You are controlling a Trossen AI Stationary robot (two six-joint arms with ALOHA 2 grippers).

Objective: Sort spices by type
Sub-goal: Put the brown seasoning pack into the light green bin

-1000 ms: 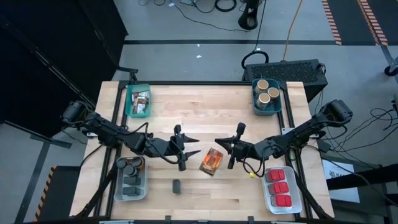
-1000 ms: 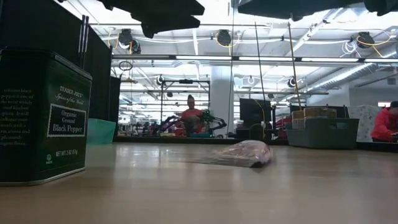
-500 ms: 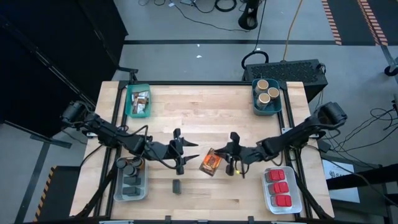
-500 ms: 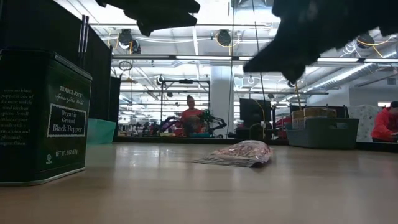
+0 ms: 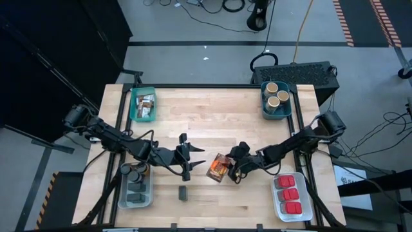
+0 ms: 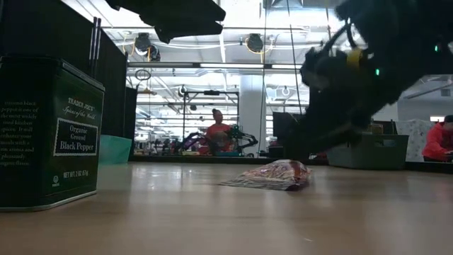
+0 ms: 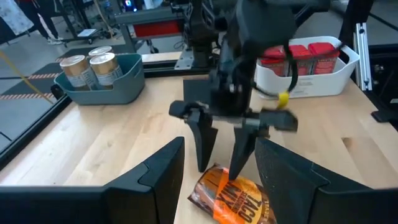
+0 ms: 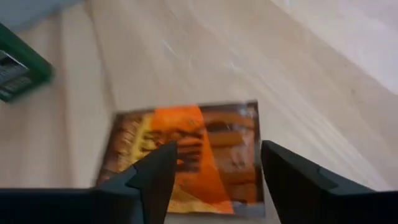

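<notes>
A flat orange-brown spice packet [image 5: 219, 167] lies on the table's middle near part, also seen in the right wrist view as the packet [image 8: 186, 155]. My right gripper [image 7: 219, 171] is tipped down over the packet's right-hand end, fingers open and standing astride that end. My left gripper [image 5: 201, 153] hovers open just left of the packet, pointing at it, with nothing between its fingers. A dark black pepper tin [image 5: 183, 193] stands upright on the table near the front edge; it fills the low view's left side as the tin [image 6: 49, 131]. My right gripper's open fingers come down from above at the packet's edge [image 7: 231, 182]. One fingertip [image 7: 236, 174] shows at that edge and the other [image 7: 201, 163] beside it over the wood. I cannot tell whether either touches the packet, which lies flat.
Four bins stand at the corners: a teal bin [image 5: 133, 106] with packets far left, a teal bin [image 5: 265, 106] with tan cylinders far right, a clear bin [image 5: 147, 187] with dark jars near left, a white bin [image 5: 278, 200] with red tins near right. Bare wood lies between.
My right gripper has gone down to the packet, tipping its fingers downward, and has opened. The packet and my left gripper have stayed where they were.
</notes>
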